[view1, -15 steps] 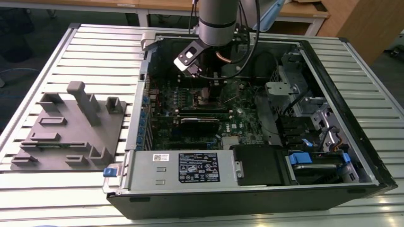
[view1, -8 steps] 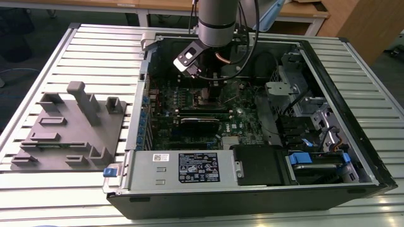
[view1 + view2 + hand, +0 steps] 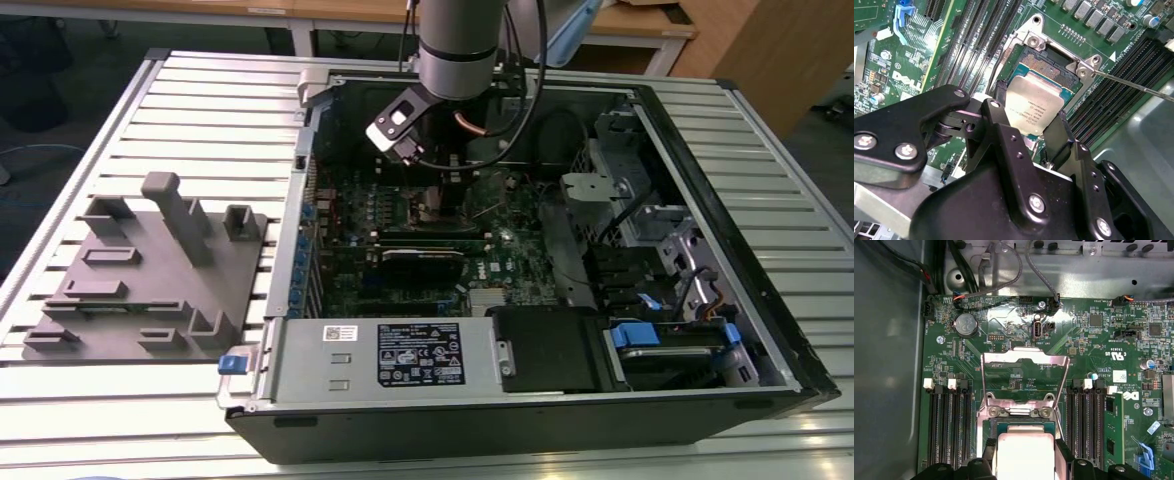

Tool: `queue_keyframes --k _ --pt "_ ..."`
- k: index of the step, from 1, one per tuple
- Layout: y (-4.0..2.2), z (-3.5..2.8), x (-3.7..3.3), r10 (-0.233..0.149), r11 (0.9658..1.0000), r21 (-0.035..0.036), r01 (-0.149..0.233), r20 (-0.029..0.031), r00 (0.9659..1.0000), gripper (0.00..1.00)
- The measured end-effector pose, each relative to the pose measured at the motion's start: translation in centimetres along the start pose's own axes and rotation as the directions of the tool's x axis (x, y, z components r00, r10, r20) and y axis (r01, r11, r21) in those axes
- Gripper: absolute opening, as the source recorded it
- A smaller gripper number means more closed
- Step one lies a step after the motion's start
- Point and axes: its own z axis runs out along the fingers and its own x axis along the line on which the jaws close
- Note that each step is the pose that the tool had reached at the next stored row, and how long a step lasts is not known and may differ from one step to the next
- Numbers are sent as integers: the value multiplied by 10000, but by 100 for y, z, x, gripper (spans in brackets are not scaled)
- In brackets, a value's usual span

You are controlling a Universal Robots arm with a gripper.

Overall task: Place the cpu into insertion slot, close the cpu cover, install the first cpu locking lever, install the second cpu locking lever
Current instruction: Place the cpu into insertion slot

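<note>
A pale silver-grey cpu (image 3: 1031, 100), a black gripper (image 3: 1031, 112), a green motherboard (image 3: 919, 60) with long black slots (image 3: 976, 35), and a pale grey, ridged table (image 3: 200, 110).

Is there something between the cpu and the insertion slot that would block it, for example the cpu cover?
Nothing visible does. The cpu, held between the fingers, hangs over the insertion slot, part of which lies bare beside it. The cpu cover is swung open, standing clear of the slot.
</note>
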Motion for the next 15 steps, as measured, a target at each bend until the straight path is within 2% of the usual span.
queue_keyframes --k 15 --pt "-2 31 0 0 10000 1 0 1 10000 54"
